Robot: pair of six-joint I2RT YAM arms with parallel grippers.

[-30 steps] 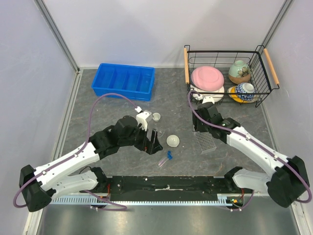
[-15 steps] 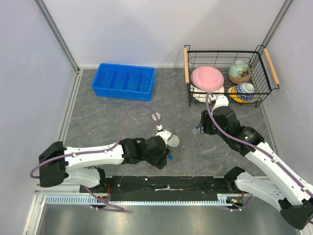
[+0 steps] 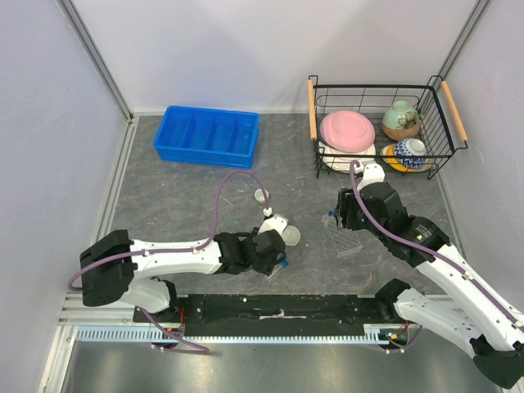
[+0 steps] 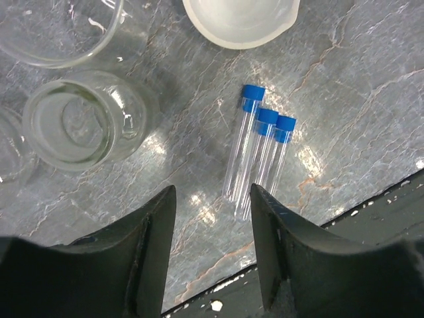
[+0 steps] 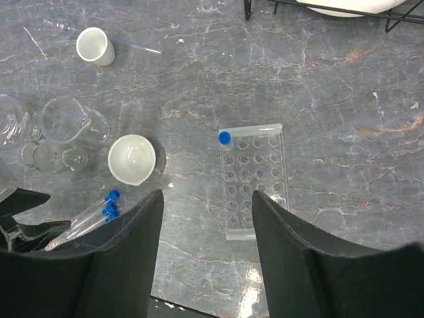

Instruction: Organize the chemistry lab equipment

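Observation:
Three blue-capped tubes (image 4: pixel 258 159) lie side by side on the grey table near its front edge. My left gripper (image 4: pixel 212 199) hovers right over their lower ends, jaws apart, gripping nothing. In the top view it (image 3: pixel 274 258) sits beside the white round dish (image 3: pixel 291 236). Glass beakers (image 4: pixel 83 119) stand just left of the tubes. The clear plastic rack (image 5: pixel 253 179) holds one blue-capped tube (image 5: pixel 225 138) in a corner hole. My right gripper (image 5: pixel 207 199) hangs open above the rack's far end, holding nothing.
A blue compartment bin (image 3: pixel 207 135) stands at the back left. A wire basket (image 3: pixel 313 110) at the back right holds a pink plate and patterned bowls. A small white dish (image 3: pixel 261 196) sits mid-table, and a thin glass rod (image 5: pixel 136 46) lies near a small white cup (image 5: pixel 95 45).
My left arm has swung from the beakers toward the table's front edge, over the loose tubes, and its jaws have narrowed. My right arm has shifted slightly right over the rack.

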